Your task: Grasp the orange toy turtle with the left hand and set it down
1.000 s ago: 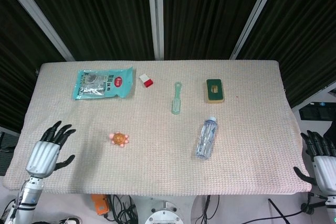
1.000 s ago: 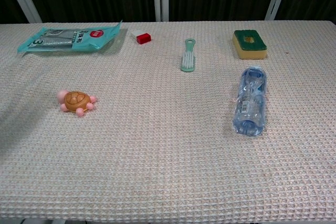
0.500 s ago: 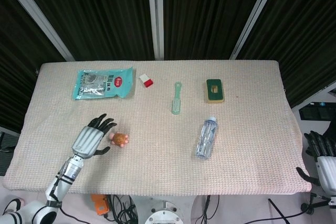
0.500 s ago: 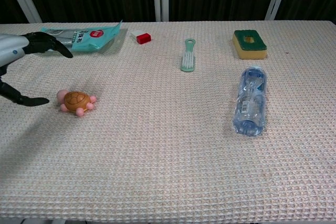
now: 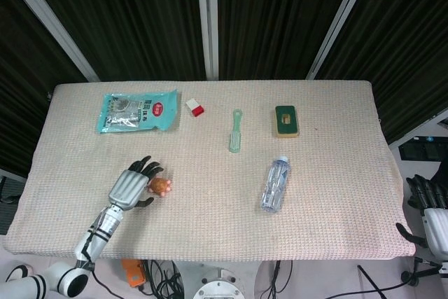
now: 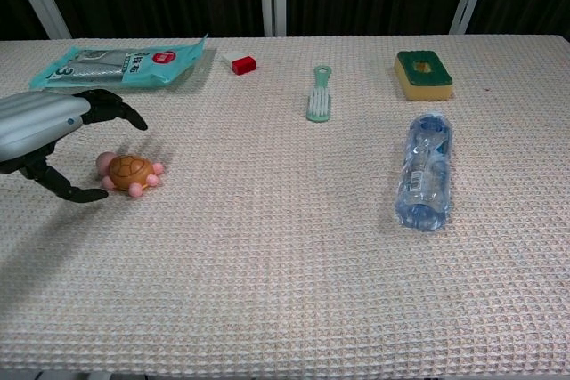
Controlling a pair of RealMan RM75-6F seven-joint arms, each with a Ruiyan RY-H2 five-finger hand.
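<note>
Closed in on turtle [image 6: 130, 173]: left hand [image 6: 49, 127] now straddling it, fingers spread, nothing held. Turtle just ahead of palm, between thumb and fingers.

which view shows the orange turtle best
The chest view: the orange toy turtle appears large and unobstructed, shell and pink legs clear, between the left hand's fingers. In the head view the turtle is small, partly beside the hand.
</note>
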